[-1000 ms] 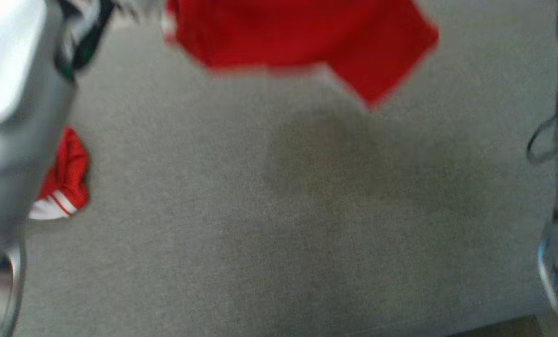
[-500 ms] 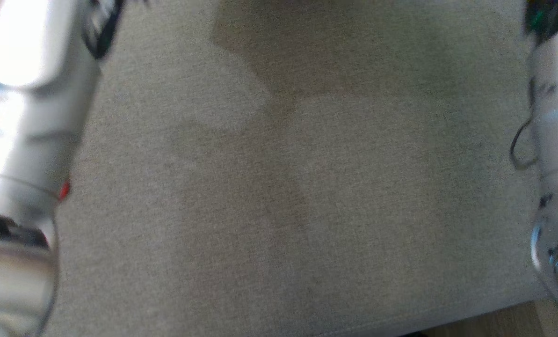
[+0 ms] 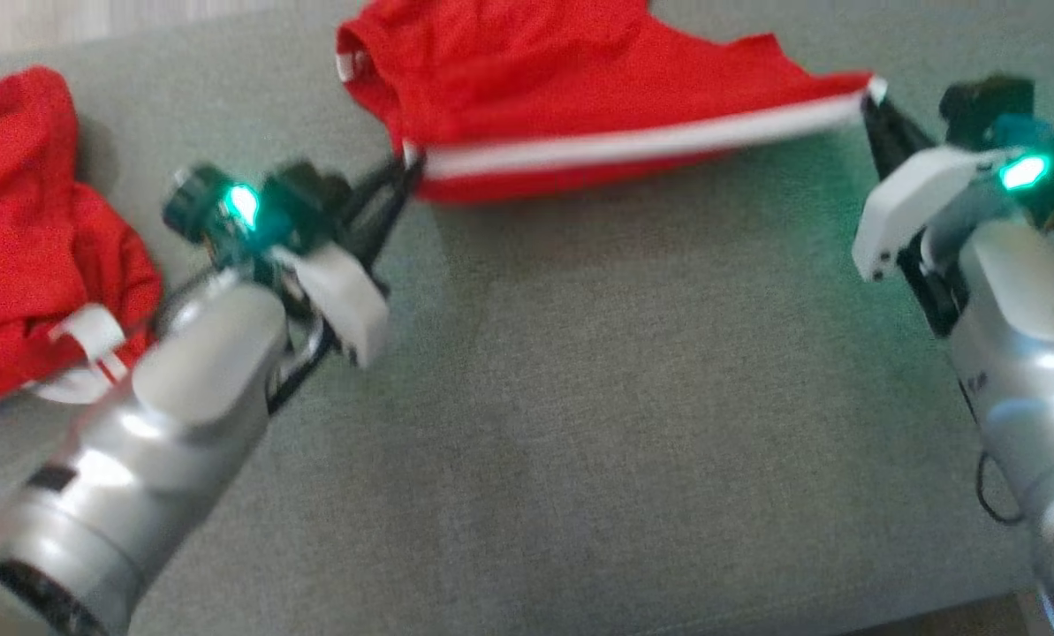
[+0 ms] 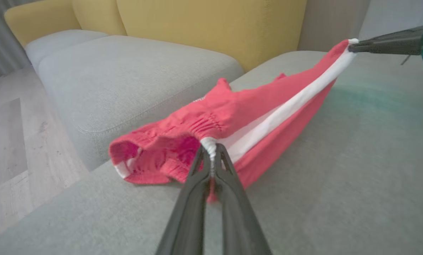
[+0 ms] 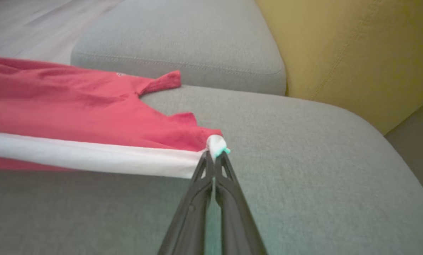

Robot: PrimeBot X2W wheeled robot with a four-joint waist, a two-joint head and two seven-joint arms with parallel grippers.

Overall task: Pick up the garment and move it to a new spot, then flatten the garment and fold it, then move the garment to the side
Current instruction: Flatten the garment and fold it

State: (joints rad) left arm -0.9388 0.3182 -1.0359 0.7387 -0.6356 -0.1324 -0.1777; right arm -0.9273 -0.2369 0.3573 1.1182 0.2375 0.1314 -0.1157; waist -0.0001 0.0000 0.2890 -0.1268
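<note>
a home living room: grey sofa cushions (image 4: pixel 126 71), yellow backrests (image 4: pixel 211 28) and pale wood-plank floor (image 4: pixel 9 141).

The head camera looked steeply down on the grey fabric sofa cushion (image 3: pixel 580 424), with the white-striped red cloth garment (image 3: pixel 527 79) at twelve o'clock. Each wrist camera sat low and close behind its own hand, the left hand (image 4: pixel 211 148) and the right hand (image 5: pixel 214 156). All three views shared the garment.

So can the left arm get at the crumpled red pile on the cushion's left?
Probably not yet. The left pincer is shut on the white-striped edge of the stretched garment. The crumpled pile lies nearby, nothing in between, so after a release, likely yes.
</note>
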